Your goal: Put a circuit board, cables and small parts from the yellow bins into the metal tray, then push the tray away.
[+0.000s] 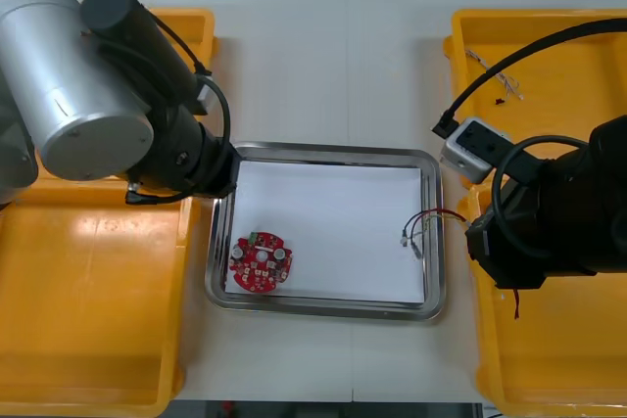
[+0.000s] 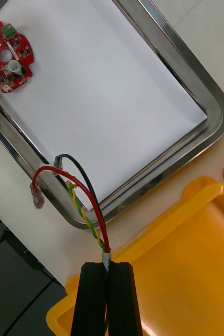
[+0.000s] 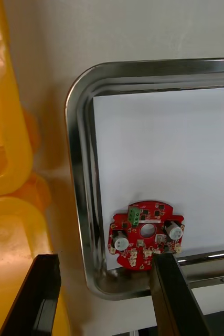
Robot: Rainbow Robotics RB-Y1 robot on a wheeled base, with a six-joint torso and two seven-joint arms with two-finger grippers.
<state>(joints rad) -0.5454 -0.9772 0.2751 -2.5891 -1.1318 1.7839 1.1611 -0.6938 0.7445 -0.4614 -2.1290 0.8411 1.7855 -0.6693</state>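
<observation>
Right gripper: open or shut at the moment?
Shut on the red and yellow cable: the right gripper pinches its end, loose wires reaching over the rim of the metal tray.

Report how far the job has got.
Done: the circuit board lies on the white inside of the metal tray, near its left end. In hand: the right gripper is shut on the red and yellow cable, whose loose ends hang at the tray's right rim. The left gripper is open by the board. Left: releasing the cable, small parts, pushing the tray.
</observation>
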